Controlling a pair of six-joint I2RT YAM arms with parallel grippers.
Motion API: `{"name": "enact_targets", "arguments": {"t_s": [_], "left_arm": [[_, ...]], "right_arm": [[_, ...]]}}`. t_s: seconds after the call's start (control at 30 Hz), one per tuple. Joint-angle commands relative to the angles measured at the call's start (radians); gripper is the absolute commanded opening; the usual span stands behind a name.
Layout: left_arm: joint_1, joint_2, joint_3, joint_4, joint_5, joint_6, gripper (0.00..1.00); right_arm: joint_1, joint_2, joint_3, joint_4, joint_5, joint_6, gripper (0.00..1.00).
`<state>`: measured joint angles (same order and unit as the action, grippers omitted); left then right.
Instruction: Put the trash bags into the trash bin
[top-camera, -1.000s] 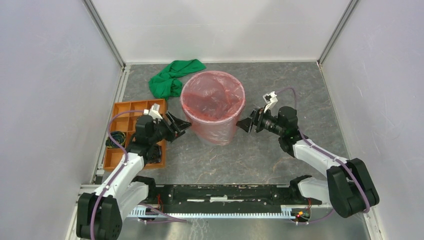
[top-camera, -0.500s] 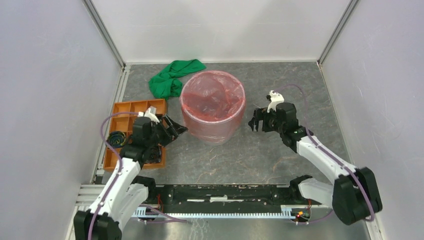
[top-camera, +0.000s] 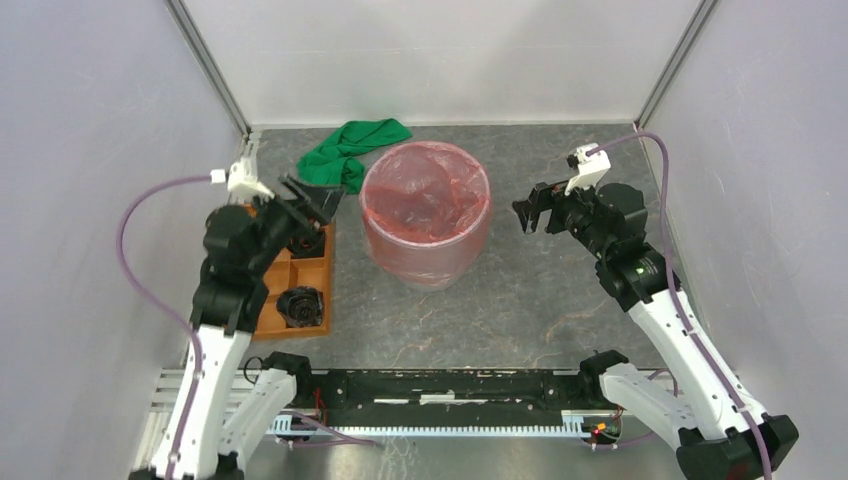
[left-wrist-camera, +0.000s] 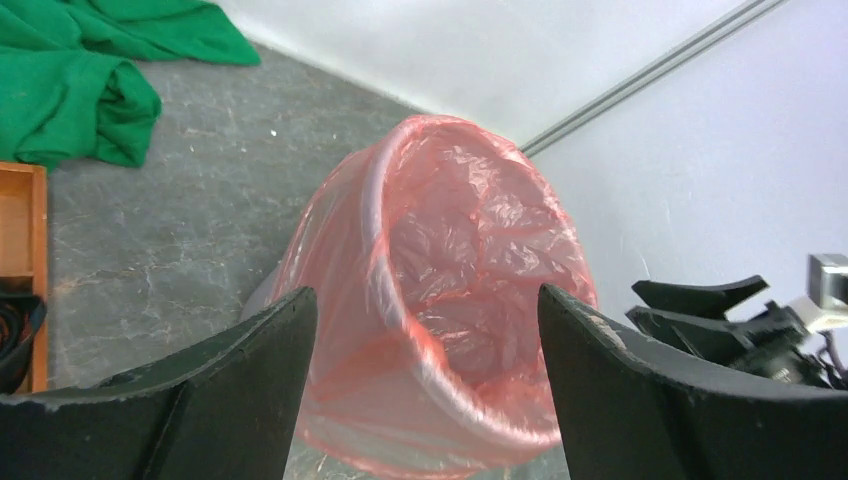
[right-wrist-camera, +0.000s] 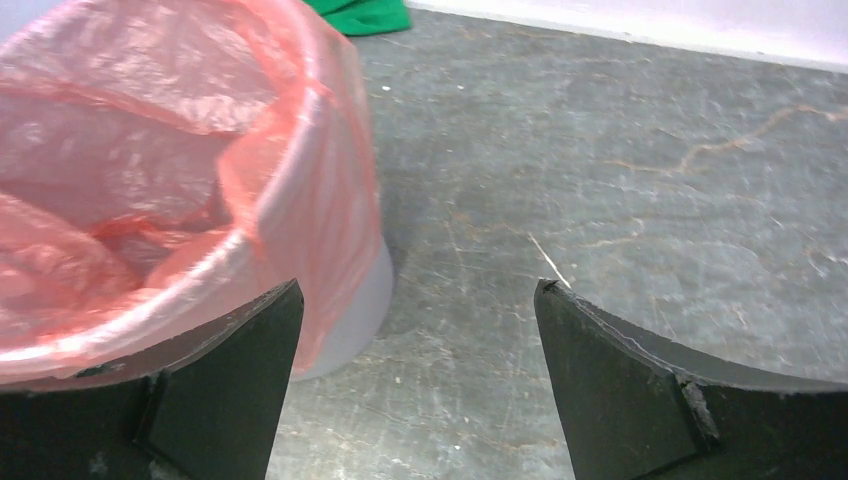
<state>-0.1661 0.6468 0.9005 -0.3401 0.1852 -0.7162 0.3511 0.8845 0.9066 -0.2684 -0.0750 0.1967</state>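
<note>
A translucent red trash bag (top-camera: 425, 205) lines the round light-grey trash bin (top-camera: 437, 272) at the table's middle, its edge folded down over the rim and outer wall. The left wrist view shows the trash bag (left-wrist-camera: 470, 240) draped over the bin's rim (left-wrist-camera: 400, 320). My left gripper (top-camera: 318, 199) hangs raised to the left of the bin, open, nothing between its fingers. On the bin's right, my right gripper (top-camera: 532, 214) is also raised, open and empty. In the right wrist view the trash bag (right-wrist-camera: 120, 130) covers the bin, bare grey wall (right-wrist-camera: 355, 320) showing below.
A green cloth (top-camera: 345, 155) lies crumpled behind the bin to the left. An orange compartment tray (top-camera: 315, 275) with dark items sits at the left, partly under my left arm. White walls close in the table on three sides.
Both arms have risen and pulled back from the bin's sides. The left gripper moved up and toward the far left, the right one up and to the right. Both opened a little wider.
</note>
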Motion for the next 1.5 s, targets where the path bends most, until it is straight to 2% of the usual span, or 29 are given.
{"name": "enact_targets", "arguments": {"t_s": [0.0, 0.2, 0.27, 0.33, 0.47, 0.6, 0.67, 0.77, 0.87, 1.0, 1.1, 1.27, 1.33, 1.47], "left_arm": [[-0.003, 0.235, 0.101, 0.01, 0.081, 0.07, 0.87], [-0.004, 0.413, 0.163, 0.037, 0.115, 0.113, 0.83], [-0.004, 0.454, 0.189, 0.019, 0.121, 0.129, 0.79], [-0.005, 0.472, 0.191, 0.025, 0.145, 0.129, 0.7], [-0.018, 0.494, 0.189, 0.017, 0.144, 0.145, 0.47], [-0.064, 0.518, 0.195, 0.005, 0.144, 0.157, 0.41], [-0.098, 0.535, 0.211, -0.011, 0.139, 0.163, 0.32], [-0.168, 0.545, 0.24, -0.042, 0.118, 0.17, 0.23], [-0.205, 0.544, 0.237, -0.042, 0.146, 0.145, 0.14], [-0.237, 0.522, 0.207, -0.035, 0.181, 0.067, 0.04], [-0.281, 0.48, 0.166, 0.01, 0.18, 0.005, 0.02], [-0.336, 0.428, 0.141, 0.018, 0.13, -0.036, 0.02], [-0.341, 0.417, 0.126, 0.026, 0.125, -0.043, 0.02], [-0.347, 0.404, 0.097, 0.039, 0.14, -0.059, 0.02]], "right_arm": [[0.001, 0.005, 0.078, 0.022, -0.137, 0.024, 0.93], [0.004, 0.027, 0.149, 0.029, -0.22, 0.057, 0.93], [0.01, 0.052, 0.174, 0.037, -0.252, 0.059, 0.94], [0.021, 0.104, 0.211, 0.023, -0.29, 0.043, 0.94], [0.07, 0.213, 0.296, -0.024, -0.301, 0.005, 0.93], [0.15, 0.292, 0.359, -0.04, -0.263, -0.021, 0.92], [0.201, 0.333, 0.409, -0.078, -0.225, -0.054, 0.9], [0.285, 0.406, 0.506, -0.19, -0.131, -0.136, 0.81], [0.37, 0.47, 0.587, -0.306, 0.027, -0.217, 0.71], [0.467, 0.522, 0.599, -0.398, 0.209, -0.262, 0.54], [0.527, 0.537, 0.558, -0.444, 0.247, -0.266, 0.42], [0.623, 0.524, 0.446, -0.454, 0.223, -0.257, 0.26], [0.63, 0.508, 0.392, -0.419, 0.216, -0.259, 0.24], [0.629, 0.53, 0.345, -0.417, 0.297, -0.27, 0.14]]}}
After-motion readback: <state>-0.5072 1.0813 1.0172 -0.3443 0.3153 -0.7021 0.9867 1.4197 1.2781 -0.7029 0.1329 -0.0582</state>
